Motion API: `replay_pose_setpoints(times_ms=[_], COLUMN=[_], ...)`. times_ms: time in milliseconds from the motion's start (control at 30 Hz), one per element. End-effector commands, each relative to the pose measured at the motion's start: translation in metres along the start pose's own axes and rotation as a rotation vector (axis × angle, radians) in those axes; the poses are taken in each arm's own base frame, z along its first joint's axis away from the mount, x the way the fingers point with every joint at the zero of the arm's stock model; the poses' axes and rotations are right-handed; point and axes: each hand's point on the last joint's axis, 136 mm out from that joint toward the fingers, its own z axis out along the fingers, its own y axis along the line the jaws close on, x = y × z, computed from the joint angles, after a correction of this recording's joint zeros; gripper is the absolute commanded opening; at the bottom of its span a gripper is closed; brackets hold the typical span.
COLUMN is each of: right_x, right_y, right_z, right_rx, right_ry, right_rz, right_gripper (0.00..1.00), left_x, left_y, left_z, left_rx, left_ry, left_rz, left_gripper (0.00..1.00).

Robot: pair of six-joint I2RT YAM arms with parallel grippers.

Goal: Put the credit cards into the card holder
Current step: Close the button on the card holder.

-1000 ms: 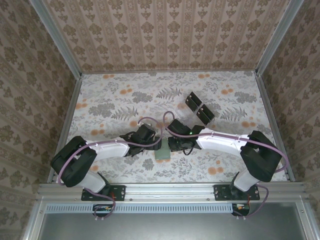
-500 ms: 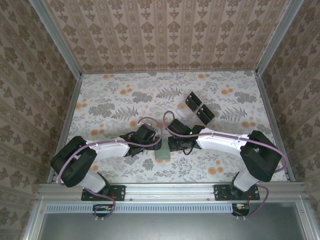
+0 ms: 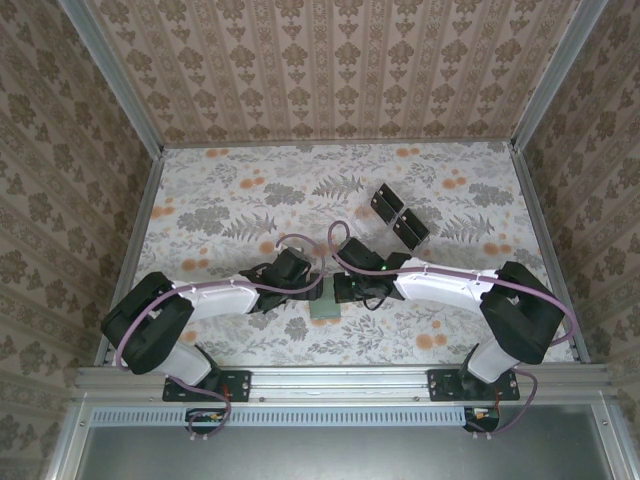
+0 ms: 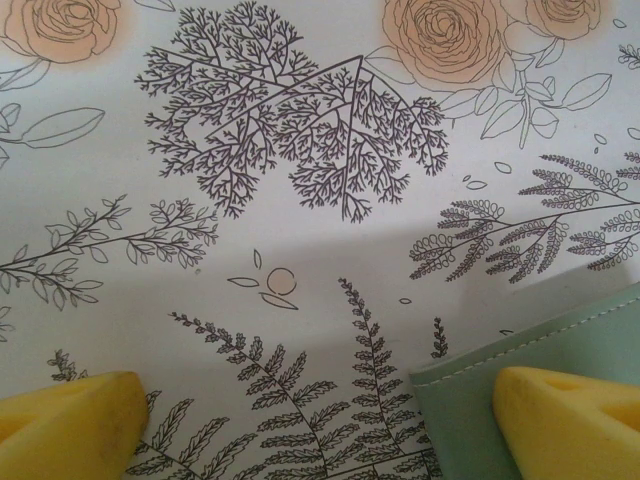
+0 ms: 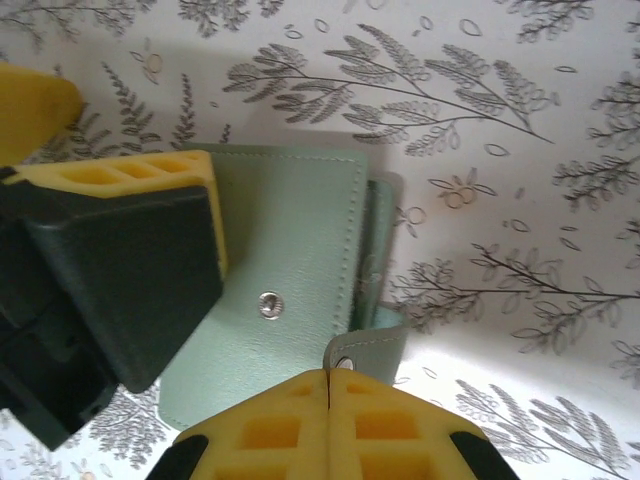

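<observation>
The sage-green card holder [image 3: 323,306] lies closed on the floral table between my two grippers. In the right wrist view, its top face [image 5: 300,230] carries a metal snap, and its snap tab [image 5: 372,346] curls up off the table. My right gripper [image 5: 328,378] is shut, with the end of that tab pinched at its fingertips. My left gripper [image 4: 320,430] stands open: one yellow finger [image 4: 570,420] rests on the card holder's corner [image 4: 470,400] and the other is on bare table. The black credit cards [image 3: 400,216] sit farther back on the right.
The cards stand in a clear tray [image 3: 399,214] at the back right, well away from both arms. Patterned walls close in the table on three sides. A metal rail [image 3: 330,378] runs along the near edge.
The right wrist has crept slightly to the left toward the card holder. The left arm and the card holder keep their places.
</observation>
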Motion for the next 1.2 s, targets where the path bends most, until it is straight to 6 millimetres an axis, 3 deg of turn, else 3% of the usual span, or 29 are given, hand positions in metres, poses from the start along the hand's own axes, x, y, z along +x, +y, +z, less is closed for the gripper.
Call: replay_pose_setpoints(times_ms=[0,700,1167], right_x=[0.0,0.003,0.028], right_y=[0.011,0.015,-0.006], right_z=[0.005,0.037,0.055], right_rx=[-0.071,-0.112,-0.041], right_ry=[0.006,0.039,0.126], right_rz=[0.045,0.104,0.122], right_gripper=[0.0,0.0,0.0], left_x=[0.029,0.032,0.029], left_y=[0.007,0.004,0.003], left_z=[0.011,0.012,0.009], left_rx=[-0.003,0.007,0.005], left_ry=[0.092,0.096,0.089], left_rz=[-0.012,-0.014,-0.014], left_gripper=[1.0,1.0,1.0])
